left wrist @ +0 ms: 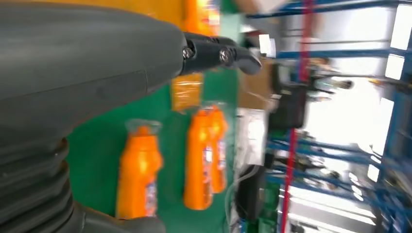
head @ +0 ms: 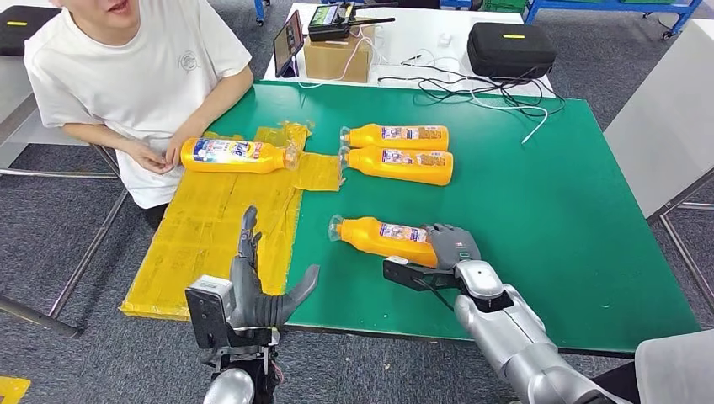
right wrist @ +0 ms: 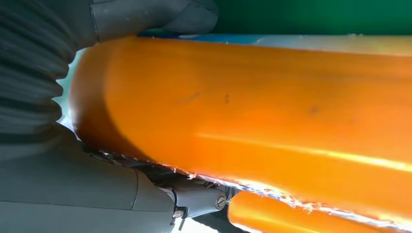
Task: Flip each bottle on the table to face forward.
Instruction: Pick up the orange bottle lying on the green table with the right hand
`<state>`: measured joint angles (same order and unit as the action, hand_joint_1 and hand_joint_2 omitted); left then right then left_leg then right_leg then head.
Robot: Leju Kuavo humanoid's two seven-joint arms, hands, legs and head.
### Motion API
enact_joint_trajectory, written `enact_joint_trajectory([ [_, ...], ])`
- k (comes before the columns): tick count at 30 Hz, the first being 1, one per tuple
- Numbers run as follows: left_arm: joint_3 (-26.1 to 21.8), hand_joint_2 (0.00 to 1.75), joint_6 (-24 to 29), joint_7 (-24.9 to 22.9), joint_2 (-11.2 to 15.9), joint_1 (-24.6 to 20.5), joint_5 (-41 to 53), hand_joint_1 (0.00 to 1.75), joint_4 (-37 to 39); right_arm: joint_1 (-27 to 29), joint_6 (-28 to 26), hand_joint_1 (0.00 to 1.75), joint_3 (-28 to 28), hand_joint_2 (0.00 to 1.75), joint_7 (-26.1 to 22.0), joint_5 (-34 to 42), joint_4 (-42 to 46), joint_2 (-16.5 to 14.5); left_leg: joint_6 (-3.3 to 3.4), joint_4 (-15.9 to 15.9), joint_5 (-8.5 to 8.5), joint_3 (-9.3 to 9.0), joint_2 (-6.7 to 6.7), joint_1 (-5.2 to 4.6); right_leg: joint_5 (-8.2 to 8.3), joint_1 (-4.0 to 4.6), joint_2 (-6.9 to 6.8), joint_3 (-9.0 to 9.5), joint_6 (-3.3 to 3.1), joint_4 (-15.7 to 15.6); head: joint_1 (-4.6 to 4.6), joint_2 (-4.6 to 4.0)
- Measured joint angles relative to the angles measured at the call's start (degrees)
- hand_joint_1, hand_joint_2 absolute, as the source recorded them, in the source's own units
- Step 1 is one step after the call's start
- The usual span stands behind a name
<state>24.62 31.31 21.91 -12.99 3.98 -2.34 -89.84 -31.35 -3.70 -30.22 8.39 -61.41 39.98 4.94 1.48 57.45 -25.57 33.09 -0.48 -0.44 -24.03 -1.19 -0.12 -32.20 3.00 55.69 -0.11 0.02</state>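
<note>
**Right hand on the nearest bottle, left hand idle**

Spread across the middle: a green table (head: 539,194), with a yellow plastic sheet (head: 210,227) draped over its 9 o'clock side. Seated at 11 o'clock: a person in a white T-shirt (head: 135,67), hands resting by a label-up orange bottle (head: 238,156) lying on the sheet. Just past centre toward 12 o'clock: two orange bottles, the farther bottle (head: 397,136) and the nearer one (head: 399,165), side by side and touching, caps pointing to 9 o'clock. At 6 o'clock from that pair: a third orange bottle (head: 380,237) on its side, its base end gripped by the right hand (head: 450,248), thumb and fingers wrapped around the body. At 7 o'clock, over the sheet's edge: the left hand (head: 253,286), upright, fingers apart, holding nothing.
</note>
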Motion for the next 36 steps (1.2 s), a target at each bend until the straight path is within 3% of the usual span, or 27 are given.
enact_joint_trajectory([
  [5, -1.0, 1.75, -1.0, -1.1, 0.0, 0.5, -3.4, 0.0, 1.6, 0.3, 0.0, 1.75, 0.6, 1.75, -1.0, 2.6, 0.3, 0.3, 0.0, 0.0, -0.01, -0.03, 0.0, -0.01, 0.0, 0.0, 0.0, 0.01, 0.0, 0.0, 0.0, -0.01],
  [11, -1.6, 1.75, -1.7, 1.2, -0.1, 0.4, -6.7, 0.0, 4.8, 0.7, -1.1, 1.75, 2.5, 1.75, -9.5, 11.4, 0.5, 0.5, 0.0, 0.0, -0.01, -0.07, 0.1, 0.0, 0.01, 0.01, 0.03, 0.03, 0.0, 0.0, -0.01, 0.0],
  [18, -1.7, 1.75, -1.7, 1.8, -0.2, 0.0, -7.3, 0.0, 6.3, 1.3, -1.5, 1.75, 3.5, 1.75, -11.1, 12.7, 1.0, 0.6, -0.01, 0.0, -0.02, -0.1, 0.23, 0.03, 0.03, 0.04, 0.05, 0.03, -0.01, 0.0, -0.02, -0.01],
  [20, -1.7, 1.75, -0.9, 3.1, -0.2, -0.1, -7.5, 0.0, 6.7, 2.0, -2.4, 1.75, 4.1, 1.75, -13.4, 15.3, 1.8, 0.5, -0.01, 0.0, -0.02, -0.09, 0.22, 0.04, 0.02, 0.05, 0.05, 0.04, -0.01, 0.0, 0.0, -0.01],
  [24, -1.6, 1.75, 3.6, 10.4, 0.1, -0.2, -9.8, 0.0, 7.3, 9.1, -11.5, 1.75, 6.9, 1.75, -23.5, 26.2, 9.9, -1.3, -0.02, 0.0, -0.02, 0.15, 0.14, 0.06, 0.02, 0.07, 0.03, -0.09, 0.0, 0.0, 0.01, -0.01],
  [27, -0.5, 1.75, 3.0, 10.9, 1.0, 0.5, -14.6, 0.0, 7.8, 15.6, -23.0, 1.75, 9.5, 1.75, -30.4, 32.1, 20.0, -3.7, -0.03, 0.0, -0.01, 0.45, 0.0, 0.08, 0.01, 0.08, 0.02, -0.4, 0.0, 0.0, -0.02, -0.01],
  [29, 0.9, 1.75, 1.5, 10.8, 2.2, 1.4, -16.2, 0.0, 8.1, 18.5, -27.7, 1.75, 11.0, 1.75, -33.6, 34.9, 26.2, -4.7, -0.03, 0.0, -0.01, 0.56, -0.03, 0.1, -0.02, 0.09, 0.01, -0.51, -0.01, 0.0, -0.01, -0.02],
  [32, 3.4, 1.75, -3.1, 10.1, 4.2, 2.2, -17.8, 0.0, 8.6, 21.3, -29.3, 1.75, 12.6, 1.75, -36.6, 38.1, 32.7, -5.4, -0.05, 0.0, -0.03, 0.7, 0.0, 0.08, -0.03, 0.06, 0.03, -0.62, -0.01, 0.0, 0.02, -0.01],
  [36, 6.2, 1.75, -9.0, 8.9, 6.1, 2.2, -18.6, 0.0, 8.6, 22.5, -23.9, 1.75, 12.4, 1.75, -36.7, 38.0, 36.3, -5.8, -0.05, 0.0, -0.05, 0.76, 0.09, 0.02, -0.01, 0.01, 0.04, -0.71, 0.0, 0.0, 0.02, -0.01],
])
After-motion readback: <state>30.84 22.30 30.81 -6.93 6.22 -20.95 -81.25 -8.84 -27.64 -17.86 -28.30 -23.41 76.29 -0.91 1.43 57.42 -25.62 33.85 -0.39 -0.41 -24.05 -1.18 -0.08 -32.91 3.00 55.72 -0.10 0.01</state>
